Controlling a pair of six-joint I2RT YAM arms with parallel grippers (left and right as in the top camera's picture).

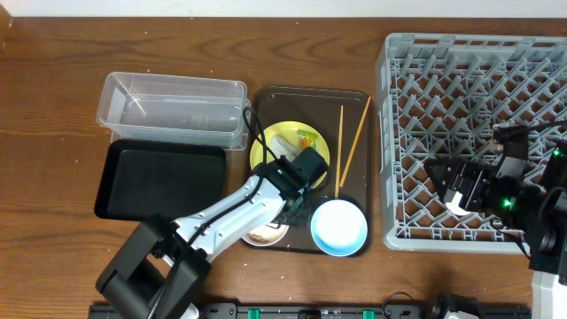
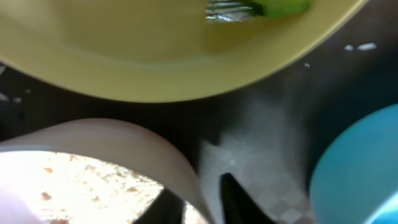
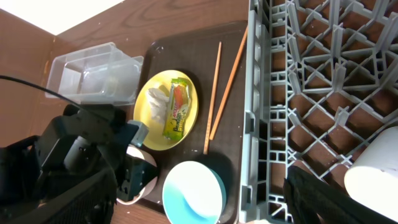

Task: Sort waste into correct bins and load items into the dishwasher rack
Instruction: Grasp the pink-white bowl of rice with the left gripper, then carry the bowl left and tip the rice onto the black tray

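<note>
Left gripper point(image 2: 200, 190) astride rim of white bowl point(image 2: 93, 143); yellow plate point(image 2: 155, 56) adjacent

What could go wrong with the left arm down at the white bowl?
The white bowl holds rice grains; tipped while lifted, they could scatter over the brown tray. The left gripper sits close beside the yellow plate and blue bowl, so a sideways move might knock either.

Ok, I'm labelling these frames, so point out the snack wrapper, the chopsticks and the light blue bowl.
snack wrapper point(image 3: 176, 112), right wrist view, middle of its printed face.
chopsticks point(image 3: 214, 87), right wrist view, mid-shaft of one stick.
light blue bowl point(image 1: 338, 227), overhead view, inside bottom.
</note>
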